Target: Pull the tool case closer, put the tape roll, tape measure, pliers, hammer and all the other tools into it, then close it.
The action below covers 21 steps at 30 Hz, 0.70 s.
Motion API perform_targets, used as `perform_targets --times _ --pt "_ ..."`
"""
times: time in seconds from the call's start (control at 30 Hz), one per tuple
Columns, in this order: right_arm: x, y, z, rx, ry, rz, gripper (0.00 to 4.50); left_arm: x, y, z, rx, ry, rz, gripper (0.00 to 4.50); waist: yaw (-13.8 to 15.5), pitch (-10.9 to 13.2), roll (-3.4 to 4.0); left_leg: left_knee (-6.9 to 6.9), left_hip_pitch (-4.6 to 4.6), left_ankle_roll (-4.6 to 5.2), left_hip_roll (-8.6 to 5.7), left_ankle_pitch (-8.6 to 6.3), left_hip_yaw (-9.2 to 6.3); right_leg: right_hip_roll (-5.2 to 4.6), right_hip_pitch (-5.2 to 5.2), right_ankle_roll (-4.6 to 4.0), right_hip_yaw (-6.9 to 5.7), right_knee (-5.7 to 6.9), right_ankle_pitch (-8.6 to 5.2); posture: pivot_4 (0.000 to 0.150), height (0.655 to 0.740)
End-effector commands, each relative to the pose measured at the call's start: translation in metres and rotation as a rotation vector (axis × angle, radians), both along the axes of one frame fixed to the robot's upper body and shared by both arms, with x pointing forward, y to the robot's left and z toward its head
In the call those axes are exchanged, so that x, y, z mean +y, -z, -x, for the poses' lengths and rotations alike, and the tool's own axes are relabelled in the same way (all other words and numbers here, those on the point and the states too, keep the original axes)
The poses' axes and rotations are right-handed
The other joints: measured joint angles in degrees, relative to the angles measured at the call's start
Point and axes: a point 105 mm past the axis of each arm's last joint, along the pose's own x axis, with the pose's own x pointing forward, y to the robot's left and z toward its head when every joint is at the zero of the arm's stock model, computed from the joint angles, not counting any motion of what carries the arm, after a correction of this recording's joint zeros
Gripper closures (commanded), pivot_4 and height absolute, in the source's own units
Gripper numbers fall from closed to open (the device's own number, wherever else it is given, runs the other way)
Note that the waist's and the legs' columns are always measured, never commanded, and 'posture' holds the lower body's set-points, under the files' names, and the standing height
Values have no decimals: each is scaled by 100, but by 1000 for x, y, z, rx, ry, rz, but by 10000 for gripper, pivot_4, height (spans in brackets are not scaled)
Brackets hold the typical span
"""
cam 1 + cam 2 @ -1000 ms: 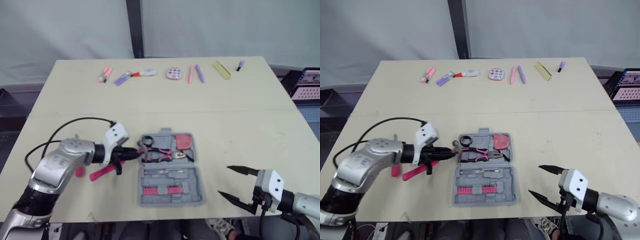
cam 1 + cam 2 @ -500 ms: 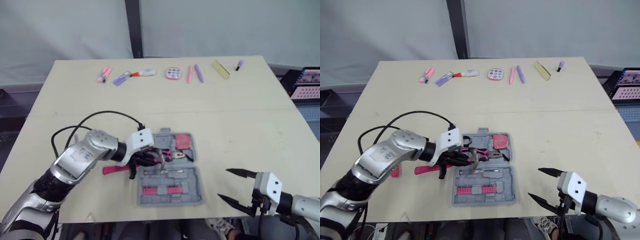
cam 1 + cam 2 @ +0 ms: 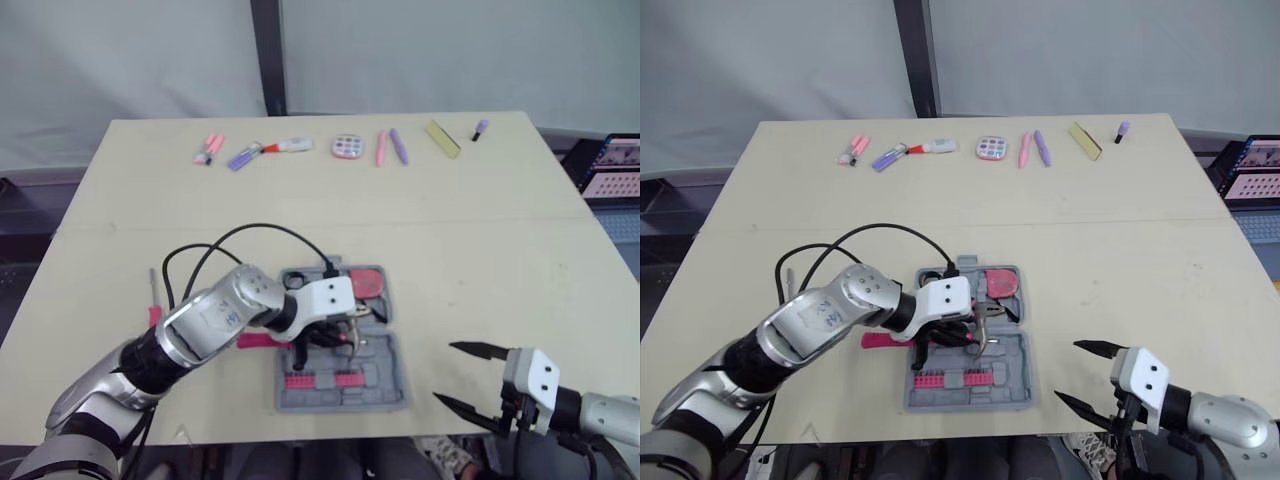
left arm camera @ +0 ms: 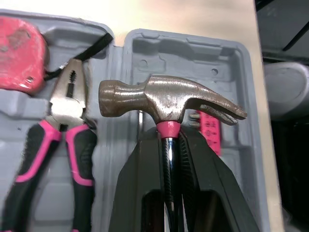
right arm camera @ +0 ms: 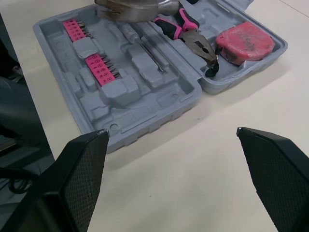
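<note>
The left gripper point(image 4: 166, 139) clamps the pink-handled hammer point(image 4: 169, 99) by its neck, head over the open grey tool case point(image 3: 385, 388) holding pliers point(image 4: 72, 106) and red tape measure point(image 4: 21, 53); the right gripper point(image 3: 445, 372) gapes wide near the case.

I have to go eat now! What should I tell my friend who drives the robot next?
Left gripper: shut on the hammer neck, head over the open tool case.
Right gripper: open, empty, to the right of the case.
Pliers and tape measure lie in the case.
Left to do: seat the hammer, fetch the slim pink-handled tool from the table, close the case.
</note>
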Motion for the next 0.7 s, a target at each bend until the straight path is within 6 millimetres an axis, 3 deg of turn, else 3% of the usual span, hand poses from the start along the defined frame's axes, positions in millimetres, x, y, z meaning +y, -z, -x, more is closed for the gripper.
perform_targets --times 0.03,0.13,0.27,0.7 --pt "-2 -4 2 -21 -8 16 0 -10 -6 3 -46 41 15 44806 2 0 0 0 0 0 0 0 0 0 0 0 -1 0 0 1500 7400" --pt "-3 -4 3 -19 -6 18 0 -21 -5 -1 -94 57 -7 44806 20 1 -1 4 -4 1 0 0 -2 -1 0 1 -2 1 1 1500 7400" --pt "-5 -4 4 -12 -4 22 0 -37 -1 9 -58 71 13 44806 13 1 -1 20 -18 2 -20 1 -9 -2 -2 8 -1 1 4 1500 7400" --pt "-9 -6 10 0 9 38 0 -53 16 18 -15 51 -3 44806 20 1 -1 28 -24 3 -23 1 -12 -4 -6 9 -1 6 5 1500 7400"
